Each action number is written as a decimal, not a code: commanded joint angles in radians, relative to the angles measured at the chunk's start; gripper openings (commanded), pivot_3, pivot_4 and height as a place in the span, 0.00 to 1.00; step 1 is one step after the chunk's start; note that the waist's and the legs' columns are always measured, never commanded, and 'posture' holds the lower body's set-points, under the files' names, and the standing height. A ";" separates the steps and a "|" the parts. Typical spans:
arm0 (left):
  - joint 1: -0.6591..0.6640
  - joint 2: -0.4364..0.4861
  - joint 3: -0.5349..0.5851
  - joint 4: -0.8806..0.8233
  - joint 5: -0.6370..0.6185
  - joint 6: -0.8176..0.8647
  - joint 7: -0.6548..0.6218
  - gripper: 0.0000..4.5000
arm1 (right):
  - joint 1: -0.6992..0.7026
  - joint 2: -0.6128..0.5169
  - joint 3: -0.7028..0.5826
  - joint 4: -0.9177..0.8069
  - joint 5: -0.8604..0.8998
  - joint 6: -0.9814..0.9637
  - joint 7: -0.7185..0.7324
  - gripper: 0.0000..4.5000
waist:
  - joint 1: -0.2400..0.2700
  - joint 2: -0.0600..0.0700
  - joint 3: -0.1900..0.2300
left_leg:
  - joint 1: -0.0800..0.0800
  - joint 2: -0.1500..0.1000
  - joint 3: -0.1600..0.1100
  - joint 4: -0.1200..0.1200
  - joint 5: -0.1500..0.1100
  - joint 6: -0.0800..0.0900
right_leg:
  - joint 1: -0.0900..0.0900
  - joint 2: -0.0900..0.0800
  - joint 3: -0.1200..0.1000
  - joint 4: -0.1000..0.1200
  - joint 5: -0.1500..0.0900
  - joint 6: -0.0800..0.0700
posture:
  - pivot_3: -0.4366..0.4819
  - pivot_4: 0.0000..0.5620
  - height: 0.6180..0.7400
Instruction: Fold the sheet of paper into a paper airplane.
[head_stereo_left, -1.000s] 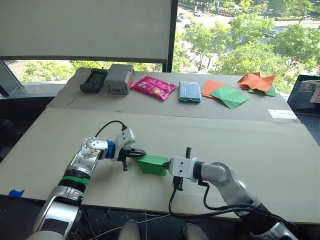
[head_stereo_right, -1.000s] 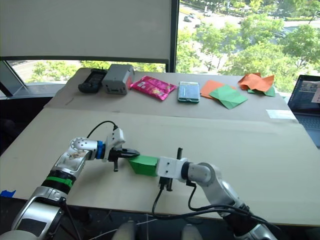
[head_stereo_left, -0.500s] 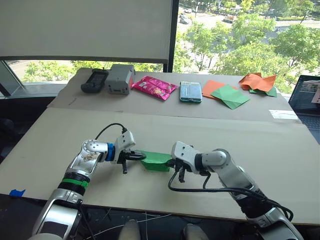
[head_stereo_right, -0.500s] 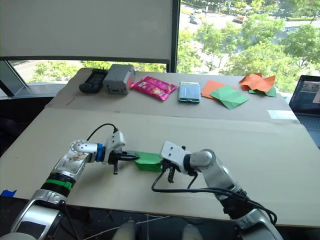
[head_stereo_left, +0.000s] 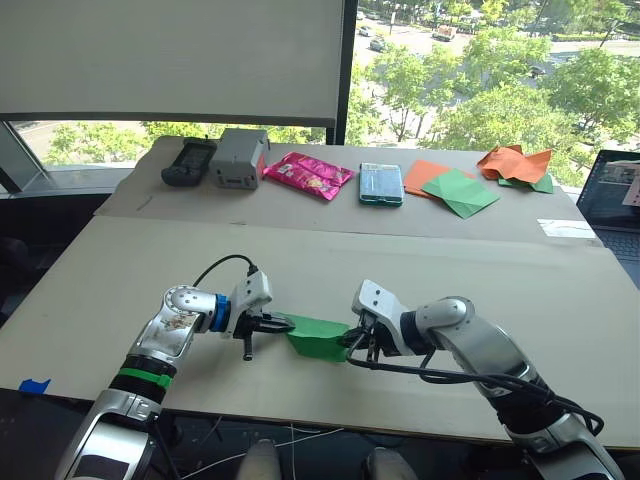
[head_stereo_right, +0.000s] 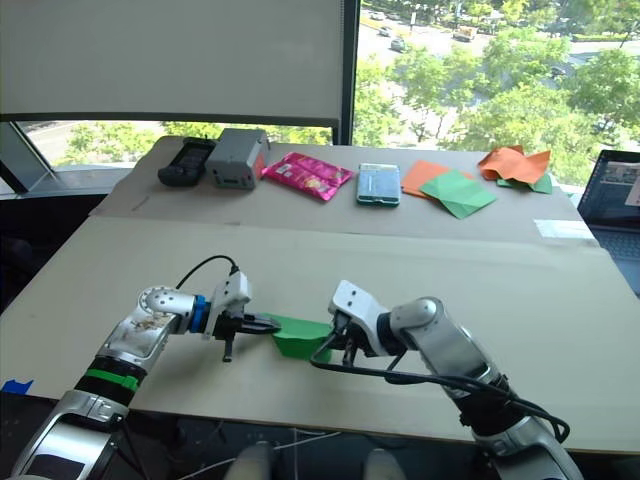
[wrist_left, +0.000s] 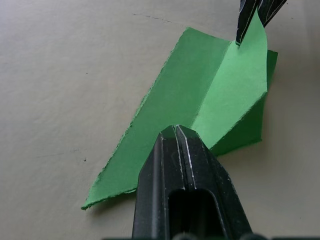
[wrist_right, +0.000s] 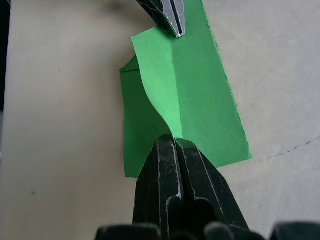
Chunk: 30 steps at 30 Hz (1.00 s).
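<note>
The sheet of paper (head_stereo_left: 318, 337), bright green, lies low over the near part of the table (head_stereo_left: 300, 260). It is folded along one long straight crease, with another layer beneath (wrist_left: 200, 95). My left gripper (head_stereo_left: 283, 323) is shut on its left end, and the pinch (wrist_left: 176, 131) shows in the left wrist view. My right gripper (head_stereo_left: 350, 343) is shut on the opposite end (wrist_right: 172, 141), where the top flap (wrist_right: 195, 100) curls up between the two grips.
Along the far table edge stand a black device (head_stereo_left: 188, 162), a grey box (head_stereo_left: 238, 157), a pink packet (head_stereo_left: 306, 174) and a phone (head_stereo_left: 381, 183). Further right are a dull green square on orange paper (head_stereo_left: 458, 192), an orange-and-green heap (head_stereo_left: 516, 165) and a laptop (head_stereo_left: 620, 190).
The right forearm has swung out to the right and its wrist has turned, still holding the paper. The paper has kept much the same folded shape and only shifted a little. The left gripper has barely moved.
</note>
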 joint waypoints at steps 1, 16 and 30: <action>-0.004 0.005 -0.007 -0.005 0.007 -0.019 0.002 0.00 | -0.034 -0.013 0.005 0.007 0.046 0.079 0.001 0.01 | 0.000 0.000 0.000 | 0.000 0.000 0.000 0.000 0.000 0.000 | 0.000 0.000 0.000 0.000 0.000 0.000 | 0.48 0.27 0.84; -0.016 0.002 -0.016 0.016 0.033 -0.042 0.005 0.00 | -0.122 0.070 -0.102 0.114 0.166 0.187 -0.112 0.01 | -0.006 0.001 -0.001 | 0.000 0.000 0.000 0.000 0.000 0.000 | 0.000 0.000 0.000 0.001 0.000 0.000 | 0.48 0.27 0.84; -0.031 0.015 -0.008 0.028 0.043 -0.044 0.017 0.00 | -0.108 0.142 -0.090 0.182 0.155 0.202 -0.235 0.01 | -0.023 0.002 -0.001 | 0.000 0.000 -0.001 0.000 0.000 0.000 | 0.000 0.000 0.000 0.001 0.000 0.000 | 0.48 0.27 0.84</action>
